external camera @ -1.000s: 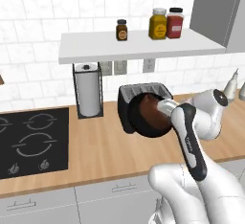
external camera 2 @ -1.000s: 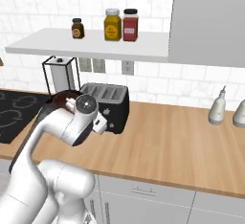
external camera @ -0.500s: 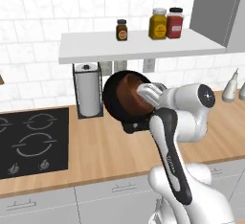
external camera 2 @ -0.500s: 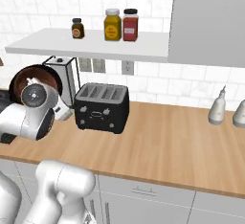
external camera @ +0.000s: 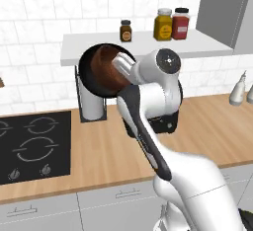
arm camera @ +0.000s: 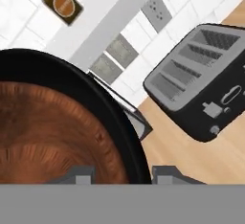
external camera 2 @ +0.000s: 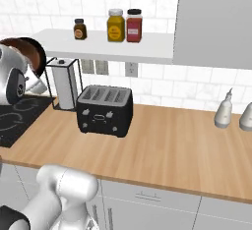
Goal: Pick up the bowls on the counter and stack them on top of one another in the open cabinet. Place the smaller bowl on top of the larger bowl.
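Gripper (arm camera: 122, 174): clamped on black bowl's (external camera: 88, 78) rim, held off the counter (external camera 2: 167, 148).
Brown bowl (external camera: 106, 69): nested inside, gripper's 10 o'clock.

Your arm rises from the base at lower right in the left base view, forearm slanting toward 11 o'clock, wrist bent so the hand points toward 9 o'clock. Your tool (external camera: 118, 67) sits high, tipped sideways. In the hand view its two fingertips (arm camera: 80, 175) bracket a rim at 6 o'clock, jaws closed on it.
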Robot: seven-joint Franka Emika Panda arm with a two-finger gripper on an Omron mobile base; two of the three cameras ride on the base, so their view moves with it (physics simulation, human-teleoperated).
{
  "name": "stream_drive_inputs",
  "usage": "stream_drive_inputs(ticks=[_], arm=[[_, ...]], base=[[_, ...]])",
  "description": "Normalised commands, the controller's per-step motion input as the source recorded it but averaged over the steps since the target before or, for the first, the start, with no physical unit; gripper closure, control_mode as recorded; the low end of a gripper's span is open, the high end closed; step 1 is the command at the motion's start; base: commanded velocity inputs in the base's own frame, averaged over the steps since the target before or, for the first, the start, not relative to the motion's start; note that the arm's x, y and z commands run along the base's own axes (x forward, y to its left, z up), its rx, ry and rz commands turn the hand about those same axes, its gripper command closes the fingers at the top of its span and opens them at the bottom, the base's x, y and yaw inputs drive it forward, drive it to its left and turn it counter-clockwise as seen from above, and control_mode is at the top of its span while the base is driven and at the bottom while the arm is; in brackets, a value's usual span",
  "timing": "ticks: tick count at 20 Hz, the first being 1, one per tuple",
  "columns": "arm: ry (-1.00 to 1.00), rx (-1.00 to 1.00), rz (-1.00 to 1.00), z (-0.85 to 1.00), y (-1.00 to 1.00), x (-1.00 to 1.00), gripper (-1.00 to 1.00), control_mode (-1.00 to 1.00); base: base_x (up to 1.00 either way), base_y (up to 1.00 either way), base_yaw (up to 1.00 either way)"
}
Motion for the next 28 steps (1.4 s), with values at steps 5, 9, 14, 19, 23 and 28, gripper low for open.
stream_drive_inputs(ticks=[5, 9, 14, 19, 23, 28], arm=[[0.1, 0.0, -0.37, 1.0, 0.57, 0.83, 1.0, -1.0], [-0.03, 0.01, -0.18, 0.66, 0.32, 0.29, 1.0, -1.0], [0.08, 0.0, -0.02, 0.0, -0.01, 0.51, 1.0, -1.0], [0.2, 0.0, -0.07, -0.02, 0.0, 0.93, 1.0, -1.0], [0.19, 0.0, -0.04, -0.1, 0.0, 0.91, 1.0, -1.0], [0.08, 0.0, -0.06, -0.01, 0.0, 0.88, -1.0, -1.0]], base=[[0.0, 0.0, 0.0], [0.0, 0.0, 0.0], [0.0, 0.0, 0.0], [0.0, 0.0, 0.0], [0.0, 0.0, 0.0], [0.0, 0.0, 0.0]])
